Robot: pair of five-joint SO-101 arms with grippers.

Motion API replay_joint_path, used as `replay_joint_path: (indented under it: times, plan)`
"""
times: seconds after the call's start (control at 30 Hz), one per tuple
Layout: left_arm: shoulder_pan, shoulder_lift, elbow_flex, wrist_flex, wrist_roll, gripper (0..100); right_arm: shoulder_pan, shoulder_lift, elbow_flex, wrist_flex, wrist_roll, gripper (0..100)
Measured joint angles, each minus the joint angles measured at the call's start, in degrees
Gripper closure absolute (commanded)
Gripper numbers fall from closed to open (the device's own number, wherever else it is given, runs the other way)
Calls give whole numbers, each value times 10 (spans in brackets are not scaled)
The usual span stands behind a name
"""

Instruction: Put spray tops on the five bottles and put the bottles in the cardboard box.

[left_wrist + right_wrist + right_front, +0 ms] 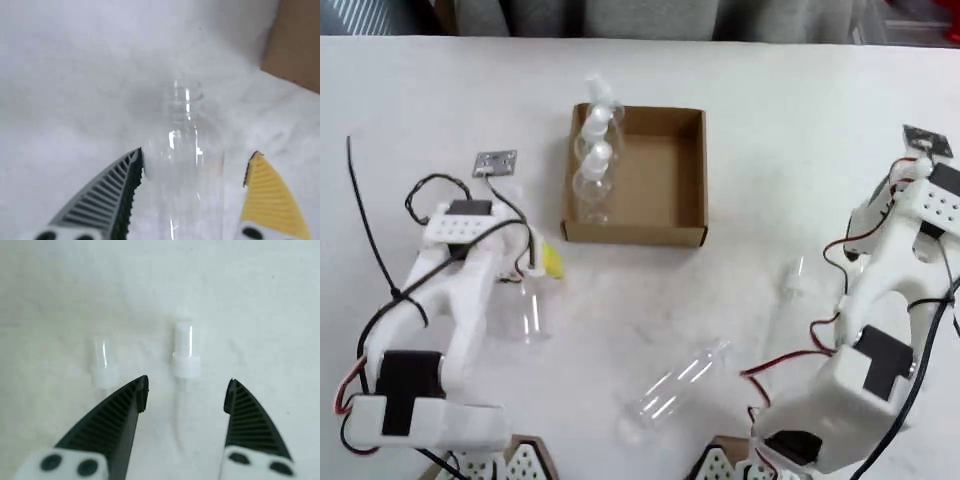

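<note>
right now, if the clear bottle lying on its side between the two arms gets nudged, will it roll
The bottle lies on its side and looks round, so a sideways nudge would probably roll it. It appears empty and thin-walled, so likely light and apt to skid or dent.

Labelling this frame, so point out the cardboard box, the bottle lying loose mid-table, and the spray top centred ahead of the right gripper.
cardboard box (pixel 640 235), high view, its near wall.
loose bottle (pixel 675 385), high view, middle of its clear body.
spray top (pixel 186 364), right wrist view, its white collar.
</note>
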State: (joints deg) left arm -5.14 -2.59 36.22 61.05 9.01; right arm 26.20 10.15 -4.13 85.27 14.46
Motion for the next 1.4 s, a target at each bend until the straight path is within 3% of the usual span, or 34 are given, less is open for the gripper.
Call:
replay_joint_path:
  times: [0.27,0.43,0.63,0.93,1.17,1.4]
  plan:
    - [-14,-156,36,32,-27,676,-110,-66,-10,91,-22,865]
    - [-116,-240,68,32,-64,679,-219,-93,-10,110,-77,865]
    - [-252,-219,69,4,-58,679,-388,-115,5,106,-149,865]
    - [-326,-94,14,-16,-2,678,-635,-119,72,6,-269,864]
    - [-361,-87,4,-30,20,677,-741,-119,127,-109,-341,838]
    - [-375,-87,4,-36,20,677,-798,-119,164,-231,-406,776]
